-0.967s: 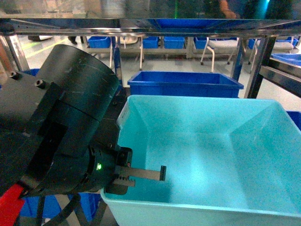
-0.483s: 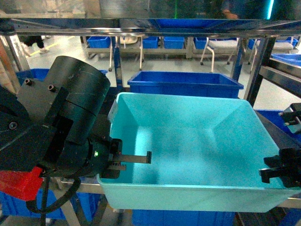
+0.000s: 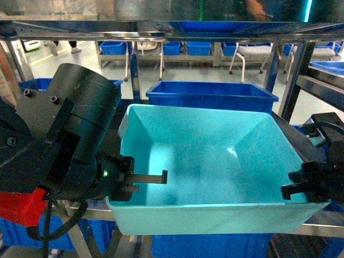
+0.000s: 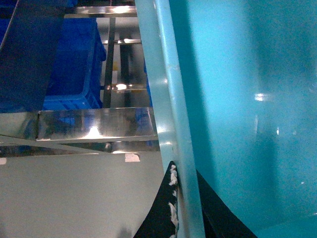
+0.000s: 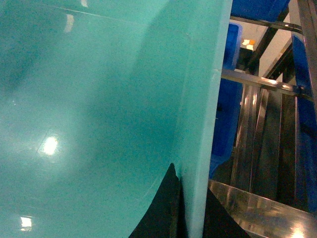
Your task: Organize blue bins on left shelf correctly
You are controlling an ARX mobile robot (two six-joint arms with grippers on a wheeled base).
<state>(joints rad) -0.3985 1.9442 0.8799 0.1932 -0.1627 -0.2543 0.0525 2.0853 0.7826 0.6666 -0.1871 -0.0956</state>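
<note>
Both end effectors (image 3: 156,180) (image 3: 294,188) astride turquoise bin (image 3: 209,156) walls

Turquoise bin (image 3: 215,161): smooth plastic, glossy — bright highlights on the inner floor and walls; rim plain and slightly translucent in the left wrist view.
Dark blue bin (image 3: 211,95) behind it: plastic, duller sheen.
Shelf rails (image 4: 94,130): bare polished metal, mirror-like reflections.
Left arm housing (image 3: 80,123): black, matt, faint scuffs.
Left gripper (image 3: 153,177) finger pad — whitish and rough-edged where it meets the rim.
</note>
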